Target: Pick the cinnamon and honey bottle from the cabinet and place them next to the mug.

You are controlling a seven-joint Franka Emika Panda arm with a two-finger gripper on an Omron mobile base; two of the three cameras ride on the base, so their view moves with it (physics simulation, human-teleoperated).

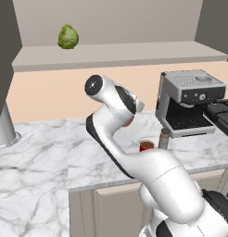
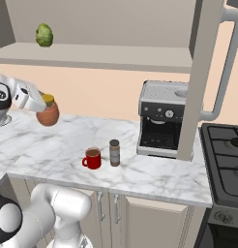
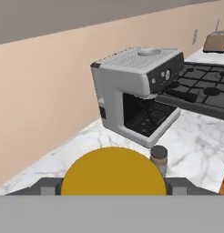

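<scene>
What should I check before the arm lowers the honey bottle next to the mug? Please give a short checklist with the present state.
1. Honey bottle held in the pincer: ok.
2. Bottle upright, lid on top: ok.
3. Cinnamon already standing beside the mug: ok.
4. Free counter on the mug's side away from the cinnamon: ok.
5. Bottle above the landing spot: not ok, it hangs off to the side.
6. Firmness of grip: cannot tell.

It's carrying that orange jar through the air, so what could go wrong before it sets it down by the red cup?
1. The honey bottle hangs from the end effector above the counter; if the grip slips, it could drop.
2. The cinnamon stands close beside the mug; setting the bottle down there might knock either over.
</scene>
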